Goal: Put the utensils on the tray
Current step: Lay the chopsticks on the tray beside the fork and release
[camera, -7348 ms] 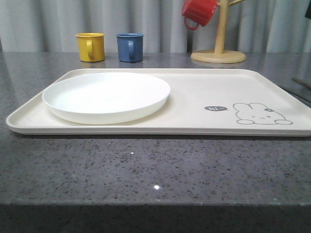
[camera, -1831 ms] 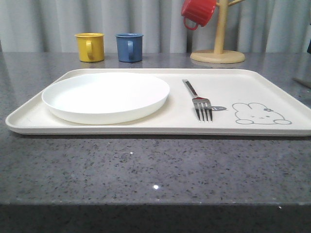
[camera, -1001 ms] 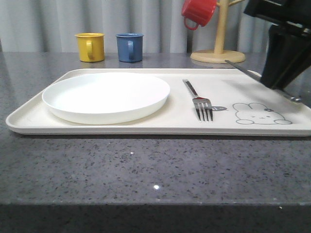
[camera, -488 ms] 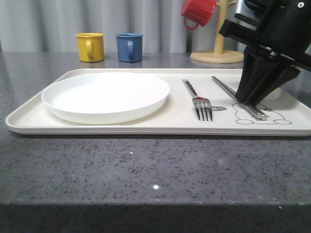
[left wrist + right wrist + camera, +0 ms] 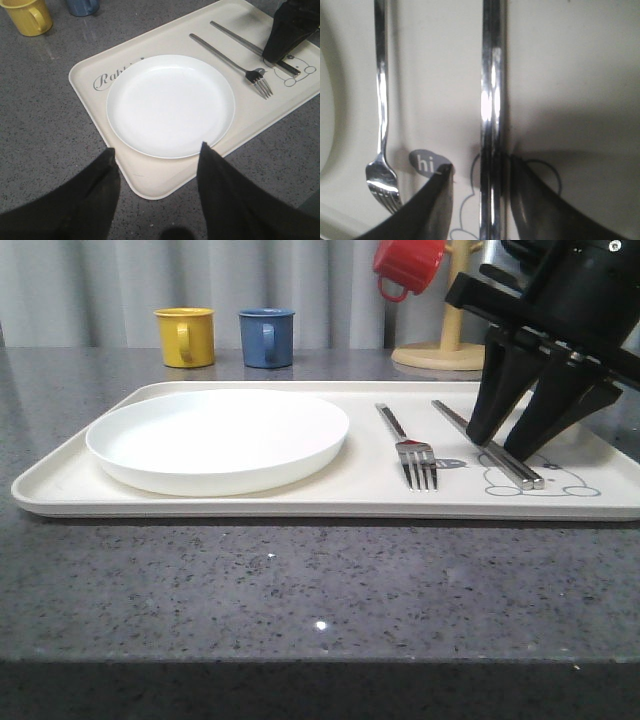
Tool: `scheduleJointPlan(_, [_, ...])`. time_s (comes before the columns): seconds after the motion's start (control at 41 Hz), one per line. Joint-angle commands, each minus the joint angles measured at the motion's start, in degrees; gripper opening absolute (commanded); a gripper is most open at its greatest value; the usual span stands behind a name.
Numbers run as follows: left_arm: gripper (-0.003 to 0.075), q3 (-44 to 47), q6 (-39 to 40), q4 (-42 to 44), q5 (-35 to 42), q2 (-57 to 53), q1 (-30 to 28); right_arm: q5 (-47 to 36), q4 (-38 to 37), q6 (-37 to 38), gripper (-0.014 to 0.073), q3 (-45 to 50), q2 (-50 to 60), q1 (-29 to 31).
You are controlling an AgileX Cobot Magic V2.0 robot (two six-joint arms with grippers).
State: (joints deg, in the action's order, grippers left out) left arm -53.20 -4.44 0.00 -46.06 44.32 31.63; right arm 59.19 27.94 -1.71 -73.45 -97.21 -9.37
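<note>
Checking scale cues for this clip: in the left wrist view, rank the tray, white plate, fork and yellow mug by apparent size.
Largest to smallest:
1. tray
2. white plate
3. fork, long but slim
4. yellow mug, cut off by the frame edge and farther from the camera, so its place against the fork is unsure.

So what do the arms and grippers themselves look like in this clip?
The right gripper is matte black, with two long fingers tapering to narrow tips below a blocky black body that has ridged edges. A small pale dot marks its upper housing. The left gripper shows as two broad, dark fingers with narrowing tips. No cables or lettering are visible.
</note>
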Motion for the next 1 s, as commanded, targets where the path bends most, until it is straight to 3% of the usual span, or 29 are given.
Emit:
scheduleJointPlan(0.0, [0.0347, -1.5, 0.6, -0.6, 4.2, 0.1, 0.4, -0.5, 0.5, -1.5, 0.0326, -1.4, 4.2, 0.0])
scheduleJointPlan(0.342, [0.0347, -1.5, 0.6, -0.6, 4.2, 0.1, 0.4, 1.6, -19.2, -1.8, 0.0326, -1.4, 19.5, 2.1])
scheduleJointPlan(0.659, [0.0347, -1.5, 0.6, -0.6, 4.2, 0.1, 0.4, 10.1, -21.1, -4.2, 0.0320, -1.1, 20.3, 20.1])
scheduleJointPlan(0.976, [0.0347, -1.5, 0.6, -0.6, 4.2, 0.1, 0.4, 8.9, -24.0, -7.7, 0.0320, -1.1, 11.8, 24.1])
